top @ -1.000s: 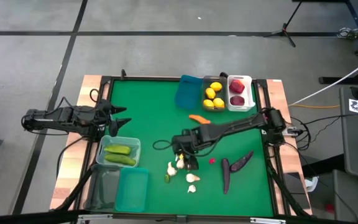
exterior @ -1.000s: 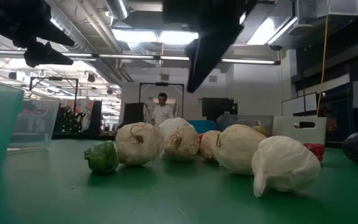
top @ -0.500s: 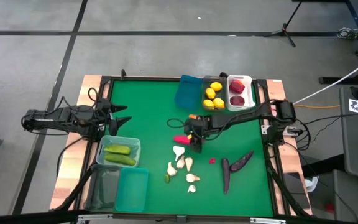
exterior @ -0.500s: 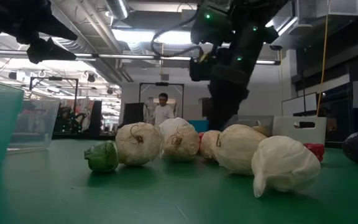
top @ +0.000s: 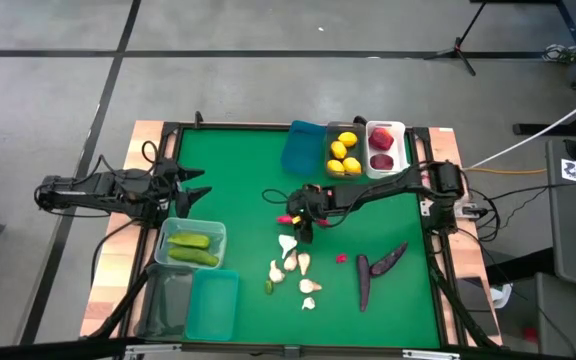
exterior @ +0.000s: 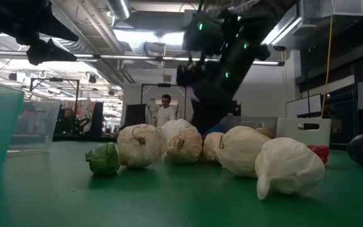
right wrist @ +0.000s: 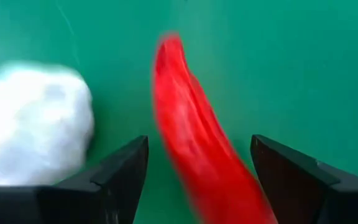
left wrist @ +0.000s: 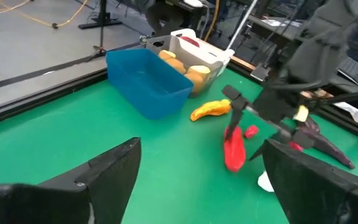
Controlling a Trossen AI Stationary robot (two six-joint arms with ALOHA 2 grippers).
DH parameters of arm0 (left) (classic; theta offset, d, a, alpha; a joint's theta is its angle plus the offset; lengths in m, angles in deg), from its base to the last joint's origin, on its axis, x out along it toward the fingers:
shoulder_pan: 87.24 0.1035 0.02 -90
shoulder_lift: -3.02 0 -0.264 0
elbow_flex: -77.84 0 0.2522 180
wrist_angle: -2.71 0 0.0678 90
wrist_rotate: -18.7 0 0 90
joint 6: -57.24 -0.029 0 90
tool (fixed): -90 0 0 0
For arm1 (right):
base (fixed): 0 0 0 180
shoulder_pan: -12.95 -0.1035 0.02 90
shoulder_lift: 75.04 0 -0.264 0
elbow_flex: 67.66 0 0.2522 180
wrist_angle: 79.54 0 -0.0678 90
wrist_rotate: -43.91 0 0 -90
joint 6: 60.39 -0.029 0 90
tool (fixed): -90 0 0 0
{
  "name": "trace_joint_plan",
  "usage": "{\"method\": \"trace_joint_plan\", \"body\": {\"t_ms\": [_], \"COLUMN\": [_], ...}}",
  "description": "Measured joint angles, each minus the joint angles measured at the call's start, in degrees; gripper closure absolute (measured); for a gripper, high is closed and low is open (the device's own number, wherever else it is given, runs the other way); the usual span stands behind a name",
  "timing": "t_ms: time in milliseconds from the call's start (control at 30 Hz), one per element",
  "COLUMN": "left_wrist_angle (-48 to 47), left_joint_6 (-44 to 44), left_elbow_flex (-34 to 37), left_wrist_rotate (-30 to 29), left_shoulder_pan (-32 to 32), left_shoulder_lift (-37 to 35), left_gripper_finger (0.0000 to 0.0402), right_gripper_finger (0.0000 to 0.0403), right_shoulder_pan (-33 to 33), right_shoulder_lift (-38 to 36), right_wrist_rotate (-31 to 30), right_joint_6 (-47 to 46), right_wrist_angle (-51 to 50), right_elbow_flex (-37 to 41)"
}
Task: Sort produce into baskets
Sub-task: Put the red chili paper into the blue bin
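We found the right gripper (top: pixel 301 222) over mid-table, its jaws spread on either side of a red pepper (right wrist: pixel 194 155), seemingly lined up to take it; whether they pinched it yet, we could not tell. The left gripper (top: pixel 190 184) waited released at the left edge. Garlic (top: pixel 288 245) lay just nearer on the green mat (top: pixel 238 170); a person (exterior: pixel 164 112) stood in the workshop beyond.

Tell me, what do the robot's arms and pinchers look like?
Both arms are dark and thin, made of jointed pieces with black cables looping off them. The left gripper has two pointed black fingers. The right gripper has flat, dark, wedge-shaped fingers, and small green lights glow on that arm.
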Motion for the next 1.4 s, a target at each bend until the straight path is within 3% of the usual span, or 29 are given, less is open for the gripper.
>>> {"method": "trace_joint_plan", "body": {"t_ms": [300,600,900,1100,1400], "left_wrist_angle": [0.0,0.0,0.0,0.0,0.0], "left_joint_6": [0.0,-0.1,0.0,0.2,1.3], "left_elbow_flex": [0.0,0.0,0.0,0.0,0.0], "left_wrist_rotate": [-0.5,-0.5,-0.5,-0.5,-0.5], "left_shoulder_pan": [0.0,0.0,0.0,0.0,0.0], "left_shoulder_lift": [0.0,0.0,0.0,0.0,0.0], "left_gripper_finger": [0.0073,0.0073,0.0073,0.0073,0.0073], "right_gripper_finger": [0.0136,0.0289,0.029,0.0264,0.028], "right_shoulder_pan": [3.6,3.6,3.6,3.6,6.8], "right_shoulder_lift": [2.7,0.8,0.8,0.6,0.6], "right_wrist_rotate": [5.0,3.9,1.6,-0.8,-1.3], "right_joint_6": [5.0,2.3,4.8,10.2,17.3], "right_wrist_angle": [-0.2,-1.3,-4.3,-6.1,-9.5], "right_elbow_flex": [-0.1,0.2,-7.3,-15.5,-21.9]}}
